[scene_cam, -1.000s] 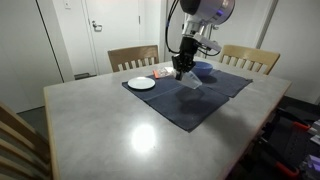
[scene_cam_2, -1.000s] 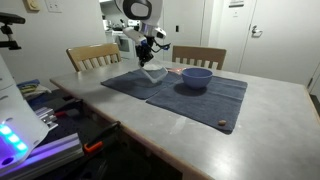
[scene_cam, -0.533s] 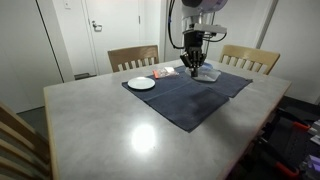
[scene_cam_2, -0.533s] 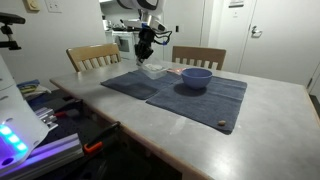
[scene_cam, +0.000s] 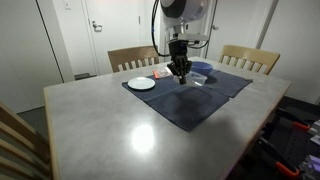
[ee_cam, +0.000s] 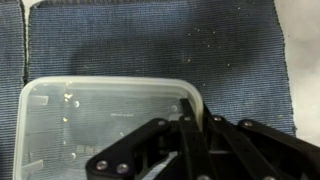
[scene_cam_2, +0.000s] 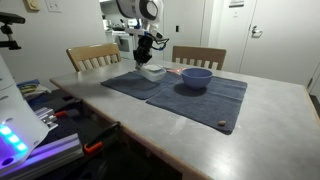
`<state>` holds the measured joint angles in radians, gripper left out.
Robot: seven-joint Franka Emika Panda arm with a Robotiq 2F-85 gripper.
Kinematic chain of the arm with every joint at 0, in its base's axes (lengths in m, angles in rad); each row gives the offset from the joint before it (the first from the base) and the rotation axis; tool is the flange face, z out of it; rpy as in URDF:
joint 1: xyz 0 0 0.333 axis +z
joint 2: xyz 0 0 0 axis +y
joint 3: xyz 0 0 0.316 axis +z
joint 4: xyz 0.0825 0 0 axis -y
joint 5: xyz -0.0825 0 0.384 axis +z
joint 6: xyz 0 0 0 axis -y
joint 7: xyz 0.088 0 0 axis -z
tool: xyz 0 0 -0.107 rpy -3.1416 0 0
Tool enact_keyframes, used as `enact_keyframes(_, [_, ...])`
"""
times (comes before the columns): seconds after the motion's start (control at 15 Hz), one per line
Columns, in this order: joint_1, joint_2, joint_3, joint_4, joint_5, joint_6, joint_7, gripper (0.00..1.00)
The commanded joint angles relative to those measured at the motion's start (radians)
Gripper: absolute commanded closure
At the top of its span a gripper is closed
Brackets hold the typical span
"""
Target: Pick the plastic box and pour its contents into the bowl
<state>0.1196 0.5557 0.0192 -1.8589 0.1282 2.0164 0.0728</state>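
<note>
1. Clear plastic is filling the lower left of the wrist view: the plastic box (ee_cam: pixel 95 120) is lying there, rectangular with rounded corners, its open side facing my camera.
2. My gripper (ee_cam: pixel 188 112) is entering from the bottom of that view, right of centre, and its black linkages are converging on the right-hand wall of the box.
3. I am clamping that wall: the jaws are almost closed on the thin plastic rim.
4. A blue woven mat (ee_cam: pixel 150 40) is spreading beneath the box and is occupying the upper part of the wrist view. The pale table (ee_cam: pixel 302 30) is showing at the upper right corner.
5. In both exterior views my gripper (scene_cam: pixel 179 70) (scene_cam_2: pixel 146 62) is hanging low over the far part of the mat, with the box (scene_cam: pixel 194 79) (scene_cam_2: pixel 152 72) at its fingertips, reaching out to the right. I cannot tell whether the box is touching the mat.
6. The bowl (scene_cam: pixel 202 68) (scene_cam_2: pixel 195 77), blue, is standing upright on the mat. In an exterior view it is sitting to the right of the box, near it but apart.
7. A white plate (scene_cam: pixel 141 83) is resting at the left corner of the mat, and an orange-and-white packet (scene_cam: pixel 162 72) is lying between the plate and my gripper.
8. Two wooden chairs (scene_cam_2: pixel 93 55) (scene_cam_2: pixel 198 55) are standing at the far edge of the table.
</note>
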Motion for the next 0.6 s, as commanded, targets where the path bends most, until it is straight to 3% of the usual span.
enact_keyframes(0.0, [-0.005, 0.102, 0.008, 0.103, -0.032, -0.074, 0.023, 0.98])
enact_keyframes(0.33, [0.000, 0.150, 0.008, 0.152, -0.049, -0.105, 0.021, 0.98])
enact_keyframes(0.47, [0.007, 0.140, 0.006, 0.155, -0.058, -0.118, 0.036, 0.65])
enact_keyframes(0.53, [0.011, 0.134, 0.005, 0.152, -0.064, -0.119, 0.043, 0.60])
